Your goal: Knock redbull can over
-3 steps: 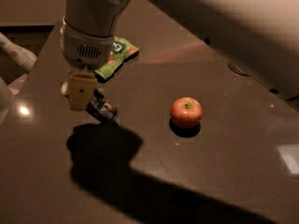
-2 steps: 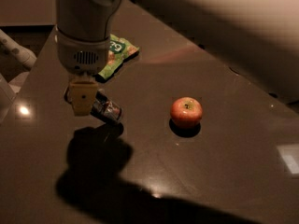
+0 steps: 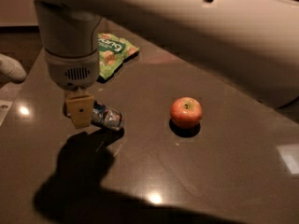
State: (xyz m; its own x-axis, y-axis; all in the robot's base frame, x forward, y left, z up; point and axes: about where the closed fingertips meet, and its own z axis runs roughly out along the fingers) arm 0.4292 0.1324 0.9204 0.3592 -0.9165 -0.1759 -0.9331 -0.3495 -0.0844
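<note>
The redbull can (image 3: 107, 116), silver and blue, is held tilted on its side in my gripper above the dark table (image 3: 219, 171), its silver end pointing right. My gripper (image 3: 80, 117) hangs from the white wrist (image 3: 72, 64) right at the can's left end and hides that end. The gripper's shadow falls on the table below it.
A red apple (image 3: 186, 112) sits to the right of the can. A green snack bag (image 3: 112, 52) lies behind the wrist at the back. My white arm (image 3: 196, 27) spans the top of the view. The table's left edge runs near a white object (image 3: 10, 68).
The gripper and wrist have come nearer to the camera and a little lower. The can is held on its side in the gripper throughout and has shifted slightly with it. The apple has not moved.
</note>
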